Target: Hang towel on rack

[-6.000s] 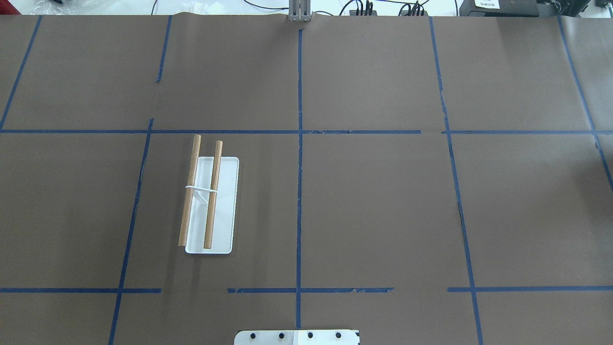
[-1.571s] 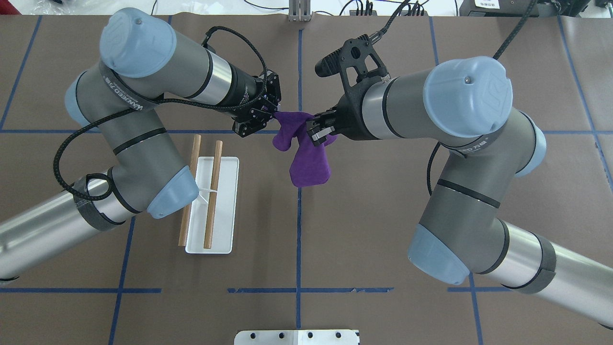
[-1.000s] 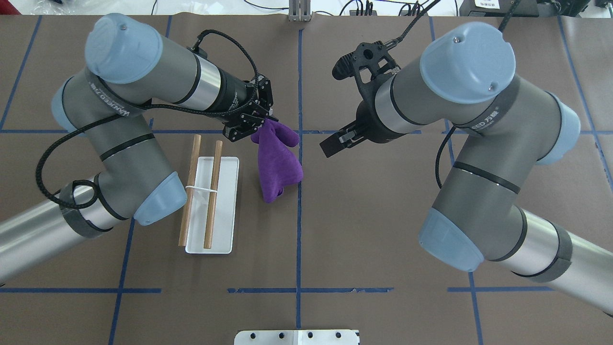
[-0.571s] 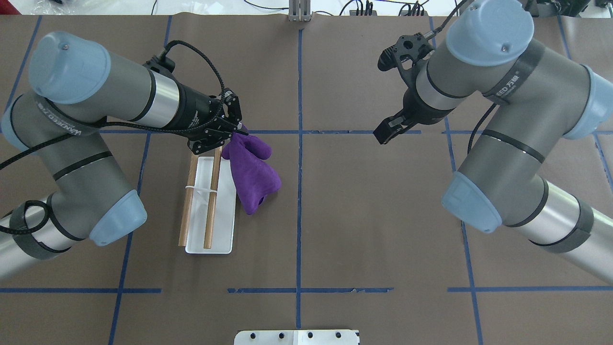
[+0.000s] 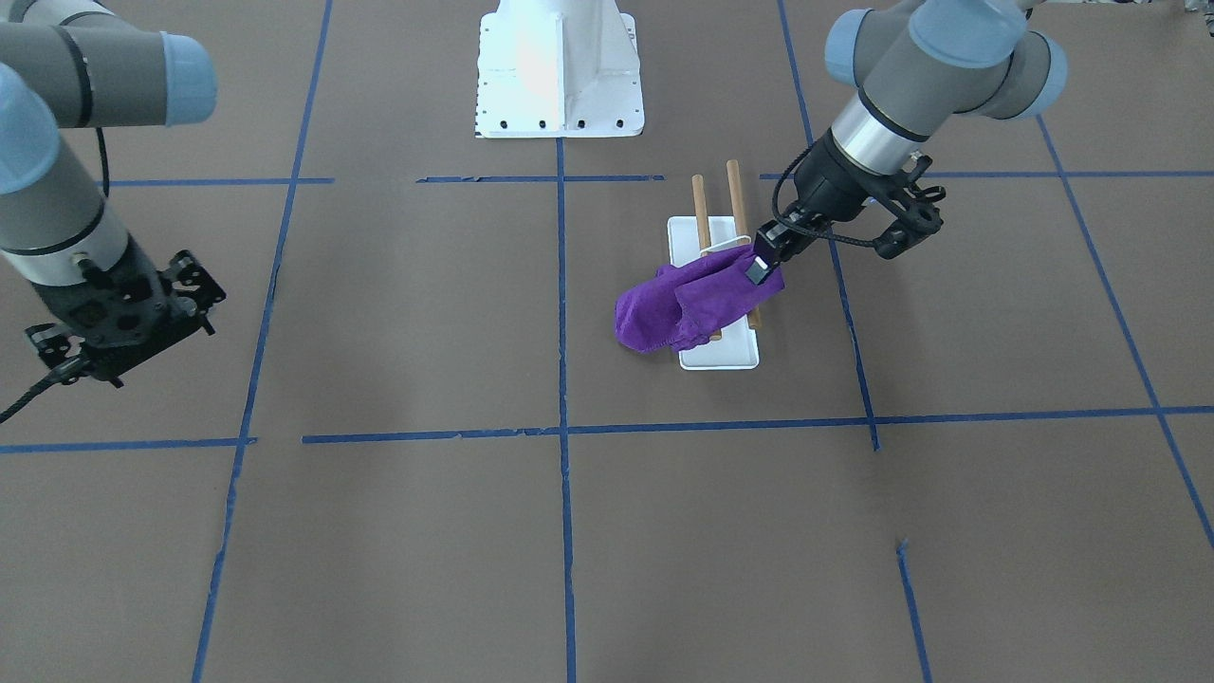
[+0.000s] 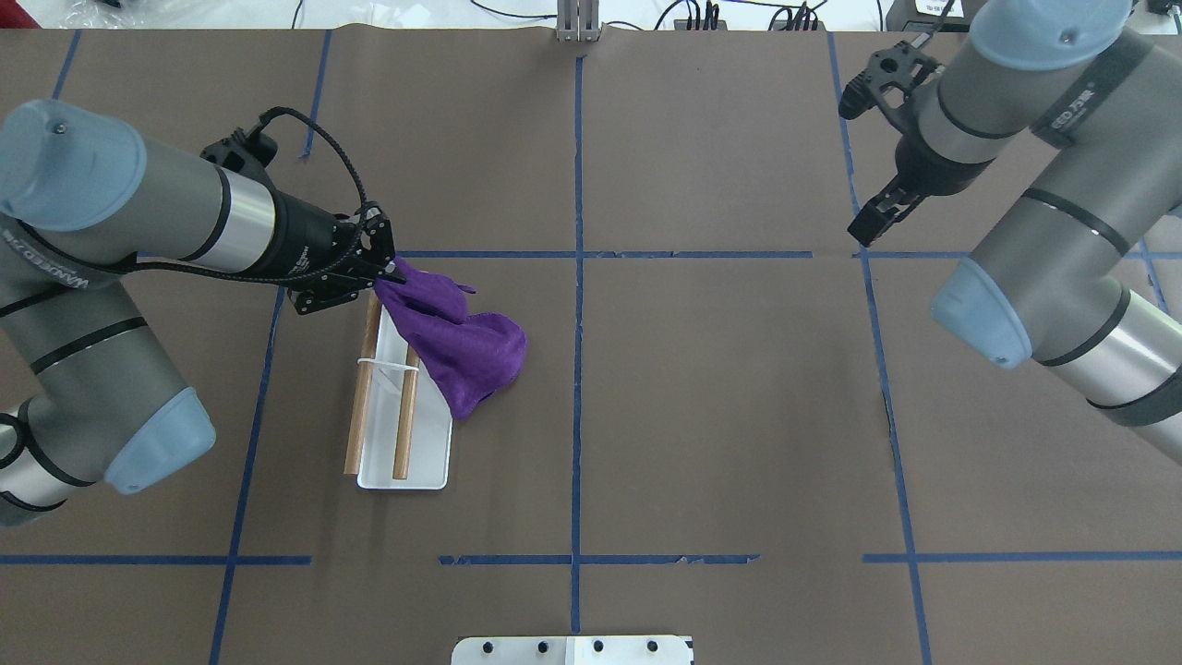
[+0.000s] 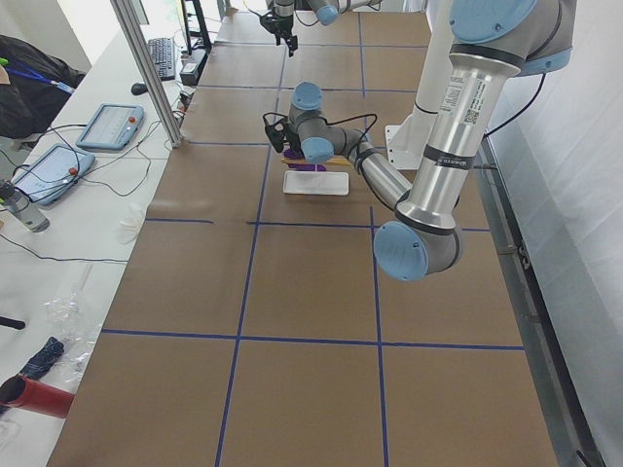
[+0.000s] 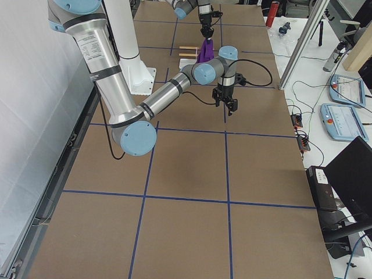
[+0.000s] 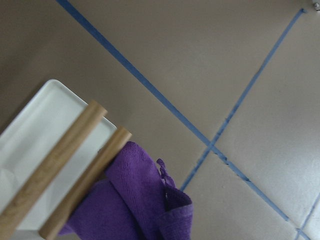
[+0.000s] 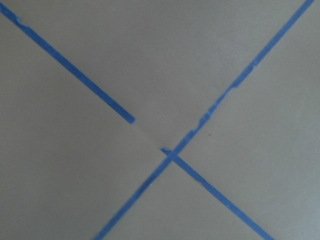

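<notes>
A purple terry-cloth towel (image 6: 466,349) is pinched by one corner between the left arm's fingers (image 6: 391,272), which are pressed onto the cloth above the far end of the rack (image 6: 429,448). The rack is a small stand with a flat white rounded base and two parallel light-brown wooden rods.

From that corner the towel slants across the rod nearer the table's middle. Its bunched bulk hangs past the base's long edge, over the brown paper-covered table (image 6: 720,397). In the left wrist view the cloth (image 9: 135,200) lies against the outer side of one rod, while the other rod and the white base (image 9: 35,125) beside it are bare. In the front-facing view the towel (image 5: 678,299) crosses both rods and the black fingers (image 5: 759,268) sit at its upper edge. The rod tips and the base's end (image 5: 721,359) show below it.

The right arm's fingers (image 6: 873,220) hang over a crossing of blue tape lines (image 6: 577,369), well apart from the rack. They are spread wide. A wide stretch of table lies between them and the towel.
</notes>
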Available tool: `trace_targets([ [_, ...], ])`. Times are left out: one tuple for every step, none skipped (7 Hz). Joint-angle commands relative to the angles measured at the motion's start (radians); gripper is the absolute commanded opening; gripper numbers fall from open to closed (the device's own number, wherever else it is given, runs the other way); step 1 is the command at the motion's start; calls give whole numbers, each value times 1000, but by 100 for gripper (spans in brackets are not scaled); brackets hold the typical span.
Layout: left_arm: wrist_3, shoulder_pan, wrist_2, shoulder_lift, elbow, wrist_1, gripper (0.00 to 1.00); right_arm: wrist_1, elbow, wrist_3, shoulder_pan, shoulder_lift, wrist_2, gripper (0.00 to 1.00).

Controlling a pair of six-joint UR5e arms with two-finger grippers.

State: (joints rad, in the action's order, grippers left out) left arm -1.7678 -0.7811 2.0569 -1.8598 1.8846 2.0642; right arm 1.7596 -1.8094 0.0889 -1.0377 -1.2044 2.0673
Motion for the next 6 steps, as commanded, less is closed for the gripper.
trace_targets([
  [137, -46, -3, 71, -2, 1, 0, -5, 44, 200, -108, -59, 36, 100],
  [152, -46, -6, 82, -10, 2, 0, -6, 45, 212, -114, -64, 36, 100],
  [152, -44, -7, 82, -19, 2, 0, -6, 47, 212, -114, -64, 36, 100],
  [152, -44, -8, 82, -21, 2, 21, -8, 45, 212, -114, -67, 36, 100],
  [152, -43, -15, 83, -21, 2, 99, -8, 47, 212, -117, -67, 36, 100],
  [154, -41, -50, 85, -24, 2, 100, -8, 47, 210, -119, -70, 36, 100],
])
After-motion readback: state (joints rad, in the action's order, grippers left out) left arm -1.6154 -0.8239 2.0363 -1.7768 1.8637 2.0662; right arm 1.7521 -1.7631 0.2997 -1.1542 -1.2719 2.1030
